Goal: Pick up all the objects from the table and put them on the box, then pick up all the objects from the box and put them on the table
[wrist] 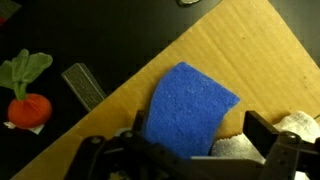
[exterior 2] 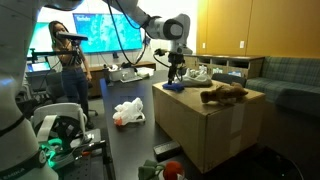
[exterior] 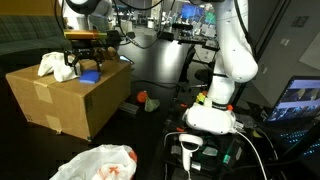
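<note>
Where the dark table (wrist: 100, 40) shows at far left, a red toy vegetable (wrist: 28, 105) lies; mid-frame the blue sponge (wrist: 190, 100) rests on the cardboard box (wrist: 240, 50) between the wide-spread fingers (wrist: 262, 135), with a crumpled white cloth (wrist: 298, 124) at lower right.

Right under the hand (exterior: 84, 66) a blue pad (wrist: 190, 105) covers part of the box (wrist: 250, 50). Just beside the hand a white cloth (exterior: 50, 65) crowds one side. A brown plush toy (exterior 2: 222, 95) lies well apart, with bare cardboard between. Past the box edge, below the hand, the bench (wrist: 110, 40) holds a white plastic bag, a radish toy (wrist: 28, 105) and a grey strip (wrist: 82, 85).
</note>
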